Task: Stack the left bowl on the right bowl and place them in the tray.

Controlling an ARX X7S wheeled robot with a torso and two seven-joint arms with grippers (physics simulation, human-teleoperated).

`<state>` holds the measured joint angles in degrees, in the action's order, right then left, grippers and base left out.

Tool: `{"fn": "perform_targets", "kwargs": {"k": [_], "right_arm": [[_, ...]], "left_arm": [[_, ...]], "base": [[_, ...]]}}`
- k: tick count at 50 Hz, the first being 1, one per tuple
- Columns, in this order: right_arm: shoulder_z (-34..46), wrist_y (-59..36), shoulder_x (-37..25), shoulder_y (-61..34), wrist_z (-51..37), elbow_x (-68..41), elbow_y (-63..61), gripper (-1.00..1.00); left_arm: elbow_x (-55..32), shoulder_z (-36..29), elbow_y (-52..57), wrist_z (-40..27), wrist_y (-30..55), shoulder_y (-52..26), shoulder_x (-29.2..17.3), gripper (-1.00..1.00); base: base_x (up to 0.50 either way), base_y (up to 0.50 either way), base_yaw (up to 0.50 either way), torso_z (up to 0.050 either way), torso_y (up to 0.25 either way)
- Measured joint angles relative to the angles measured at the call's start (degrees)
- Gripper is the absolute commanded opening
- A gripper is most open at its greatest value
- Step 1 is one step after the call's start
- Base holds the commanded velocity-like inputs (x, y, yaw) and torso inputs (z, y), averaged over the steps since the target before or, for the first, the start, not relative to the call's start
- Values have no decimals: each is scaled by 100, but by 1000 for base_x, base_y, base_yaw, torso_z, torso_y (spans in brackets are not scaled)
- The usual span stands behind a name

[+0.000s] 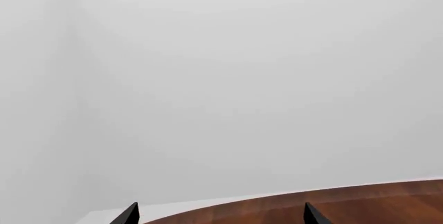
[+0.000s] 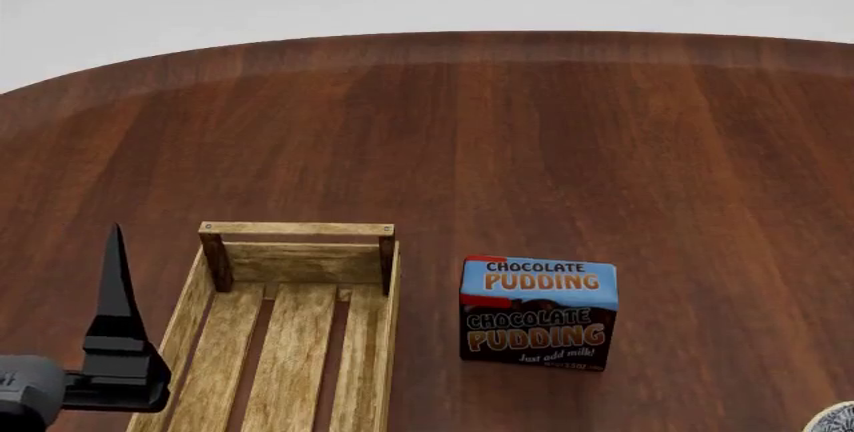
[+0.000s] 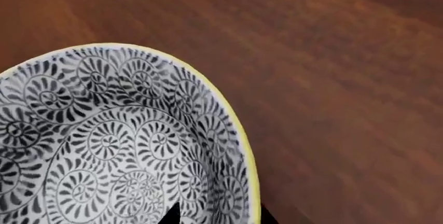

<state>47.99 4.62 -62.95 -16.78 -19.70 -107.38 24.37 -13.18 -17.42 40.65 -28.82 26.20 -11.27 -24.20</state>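
So far, as I read it, little of the job is done: the tray [image 2: 287, 337] sits with nothing in it, and I see no bowl stacked on another anywhere. My left gripper [image 2: 118, 352] hangs just off the tray's left side, above the table [image 2: 534, 132]; its wrist camera shows two dark fingertips [image 1: 126, 214] set apart with nothing between them, so I take it as spread and idle. My right gripper [image 3: 215, 216] is right at a patterned bowl [image 3: 104, 141], one fingertip inside the yellow rim and the other outside it, straddling the wall. I cannot tell whether it has pinched down yet. Only one bowl shows; its edge peeks in at the head view's lower right corner, beyond the pudding box [image 2: 539, 312]. Stacking and placing both remain.
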Motion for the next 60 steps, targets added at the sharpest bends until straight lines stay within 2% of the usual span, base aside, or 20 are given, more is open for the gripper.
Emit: {"fn": "perform_targets", "kwargs": {"k": [16,27,38,48,60], "right_arm": [[-164,165,6,161,-115,-82,-56,-100],[-190,751,-1002,681,-988,-123,-1607,-100],[-471,607,-1777,543,-1744,219,-2807,-100],[-866,-61,-1963,61,-2071,535,-3444,-100],[-1101,-1727,-1176,-1505,-2191,1018,-3444,-100]], "left_arm": [[-78,62,58,-21,-39,42,-20,100],[-202,166,111,-12,-124,83,-28,100],[-271,230,110,-10,-247,154,-30,100],[-312,266,93,-16,-322,194,-31,100],[-400,398,40,-13,-450,287,-72,100]], "base": [[0,0,0,0,0],[0,0,0,0,0],[0,0,0,0,0],[0,0,0,0,0],[0,0,0,0,0]]}}
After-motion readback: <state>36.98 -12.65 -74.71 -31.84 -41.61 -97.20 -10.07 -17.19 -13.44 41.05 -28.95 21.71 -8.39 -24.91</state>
